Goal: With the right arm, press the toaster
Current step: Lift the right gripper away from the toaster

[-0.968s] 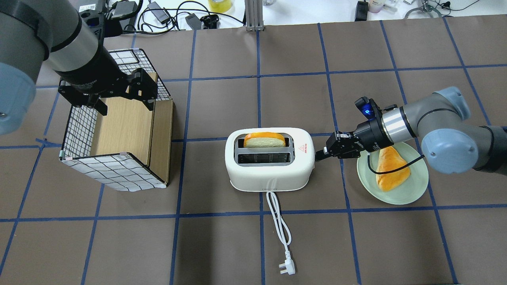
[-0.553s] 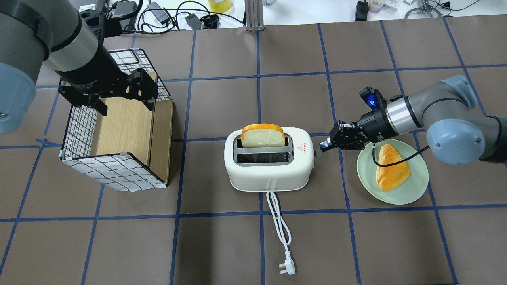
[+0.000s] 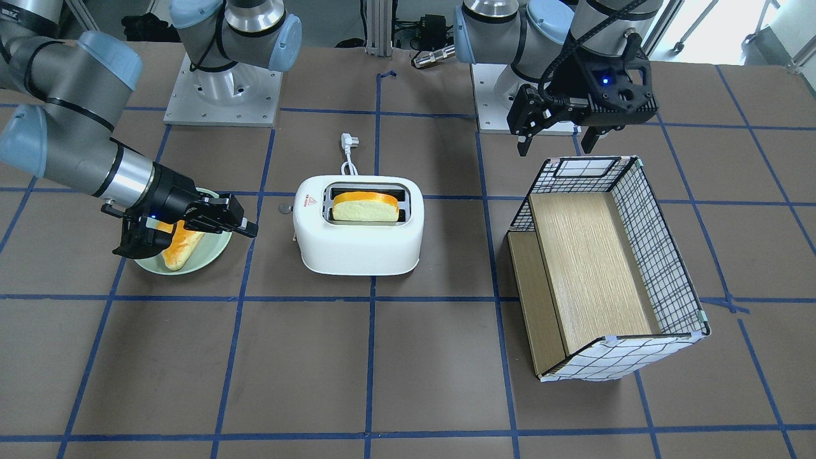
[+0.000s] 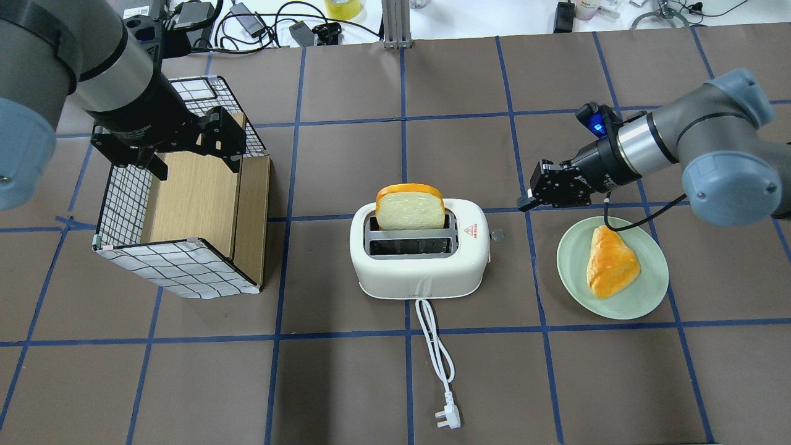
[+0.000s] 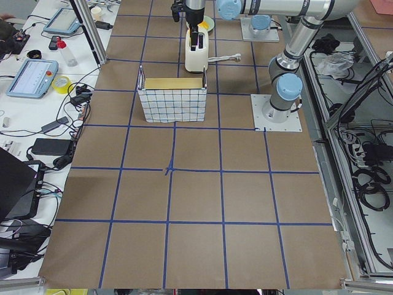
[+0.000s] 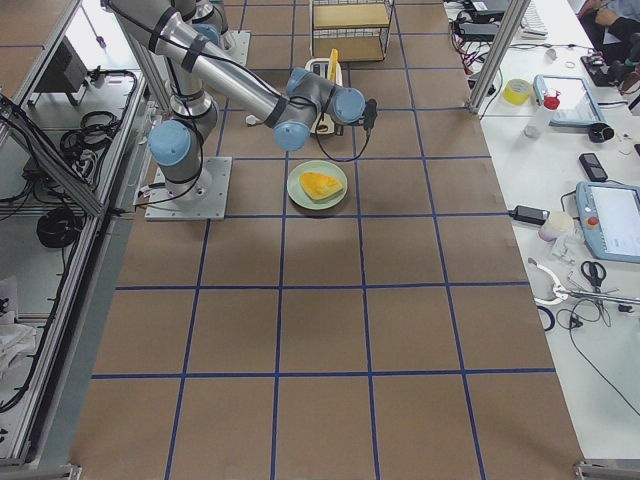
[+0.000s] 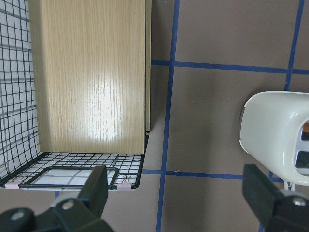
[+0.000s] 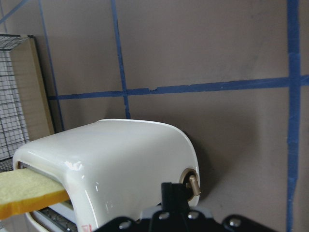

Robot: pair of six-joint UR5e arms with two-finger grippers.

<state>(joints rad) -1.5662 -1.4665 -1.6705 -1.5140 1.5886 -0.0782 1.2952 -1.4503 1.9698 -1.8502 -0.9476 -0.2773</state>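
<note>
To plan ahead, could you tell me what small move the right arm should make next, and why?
Probably keep drawing the right gripper back, away from the toaster. The bread stands high out of the toaster, but the lever has already been pressed, and the shut gripper hangs apart from it, off to the side.

White toaster [image 4: 420, 275], pale green plate [image 4: 652, 283]

a gap of table [image 4: 510, 217] lies between the right pincer [image 4: 524, 203] and the toaster [image 4: 420, 275], with a plate [image 4: 650, 295] near.
</note>
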